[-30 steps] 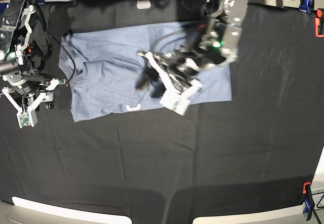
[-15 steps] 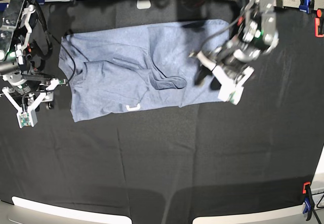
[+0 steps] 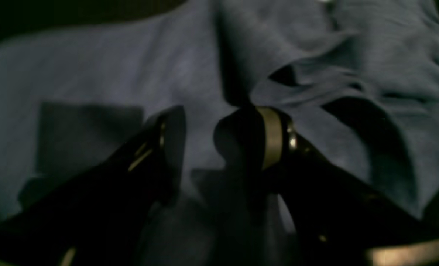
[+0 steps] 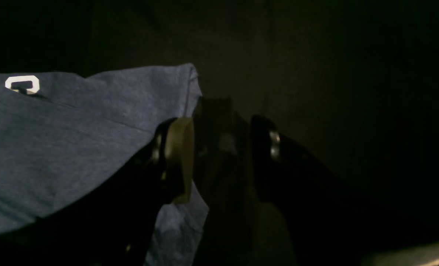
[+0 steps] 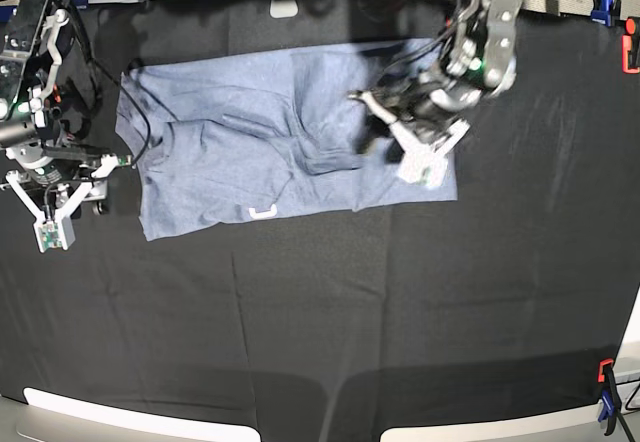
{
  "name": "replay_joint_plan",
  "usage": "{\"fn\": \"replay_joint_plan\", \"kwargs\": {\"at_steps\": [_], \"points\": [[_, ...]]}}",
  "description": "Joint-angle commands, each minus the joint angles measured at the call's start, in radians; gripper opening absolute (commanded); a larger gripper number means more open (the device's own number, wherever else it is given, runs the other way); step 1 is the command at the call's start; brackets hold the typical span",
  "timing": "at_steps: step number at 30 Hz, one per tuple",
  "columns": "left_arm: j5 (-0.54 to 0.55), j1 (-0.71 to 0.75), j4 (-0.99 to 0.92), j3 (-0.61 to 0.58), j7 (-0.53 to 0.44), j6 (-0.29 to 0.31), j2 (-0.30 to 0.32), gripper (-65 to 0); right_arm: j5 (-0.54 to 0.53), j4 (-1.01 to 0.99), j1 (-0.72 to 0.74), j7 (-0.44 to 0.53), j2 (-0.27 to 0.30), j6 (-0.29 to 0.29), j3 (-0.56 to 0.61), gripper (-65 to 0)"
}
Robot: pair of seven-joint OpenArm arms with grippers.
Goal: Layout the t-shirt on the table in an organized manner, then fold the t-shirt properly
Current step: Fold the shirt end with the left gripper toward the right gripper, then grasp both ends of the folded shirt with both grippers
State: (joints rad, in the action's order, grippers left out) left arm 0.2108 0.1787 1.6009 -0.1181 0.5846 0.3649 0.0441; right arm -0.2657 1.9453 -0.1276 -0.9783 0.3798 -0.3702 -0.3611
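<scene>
t-shirt (image 5: 230, 142) lettering mostly hidden, left wrist view blurred

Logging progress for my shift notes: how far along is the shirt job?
Mostly laid out: the t-shirt lies spread on the table. In hand: the open left gripper hovers over a raised wrinkle. The right gripper holds nothing. Folding isn't started.

Base view looks straight down on the whole table (image 5: 400, 312). Both wrist views sit close behind their jaws, dim and apparently angled low. All three share the t-shirt (image 5: 230, 152) (image 3: 93, 74) (image 4: 75, 125).
</scene>
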Motion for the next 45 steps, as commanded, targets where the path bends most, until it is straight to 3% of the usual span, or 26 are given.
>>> {"fn": "replay_joint_plan", "kwargs": {"at_steps": [1,10,17,21,23,27,30,33,37,45], "points": [[-0.004,-0.025,0.015,-0.012,-0.017,-0.006,-0.005,-38.8,-0.004,0.018,0.013,0.021,0.016,0.001,-0.005,-40.0],[-0.083,-0.134,0.014,-0.148,-0.087,-0.128,-0.011,-38.8,-0.003,0.018,0.013,0.018,0.016,0.001,-0.005,-40.0],[-0.058,-0.188,0.029,-0.115,-0.082,-0.136,-0.007,-38.8,0.000,0.018,-0.005,-0.004,0.016,0.001,-0.020,-40.0],[0.053,-0.178,0.063,0.025,-0.074,-0.050,-0.007,-38.8,-0.019,0.014,-0.058,0.017,0.018,0.001,-0.099,-40.0],[0.119,-0.175,0.064,0.113,-0.037,0.011,-0.007,-38.8,-0.084,-0.011,-0.085,0.036,0.029,-0.004,-0.161,-40.0],[0.218,-0.154,0.064,0.284,0.060,0.150,-0.007,-38.8,-0.254,-0.121,-0.091,0.026,0.076,-0.079,-0.259,-40.0],[0.295,-0.109,0.064,0.389,0.077,0.213,0.003,-38.8,-0.369,-0.227,-0.088,0.025,0.114,-0.147,-0.261,-39.9],[0.341,-0.054,0.064,0.442,0.077,0.261,0.033,-38.8,-0.399,-0.349,-0.056,0.021,0.122,-0.211,-0.227,-40.0],[0.341,0.011,0.064,0.460,0.067,0.276,0.081,-38.8,-0.404,-0.500,0.002,0.016,0.121,-0.270,-0.130,-40.0],[0.341,0.061,0.064,0.459,0.051,0.275,0.106,-38.8,-0.375,-0.580,0.066,0.036,0.085,-0.277,-0.001,-40.0]]}}
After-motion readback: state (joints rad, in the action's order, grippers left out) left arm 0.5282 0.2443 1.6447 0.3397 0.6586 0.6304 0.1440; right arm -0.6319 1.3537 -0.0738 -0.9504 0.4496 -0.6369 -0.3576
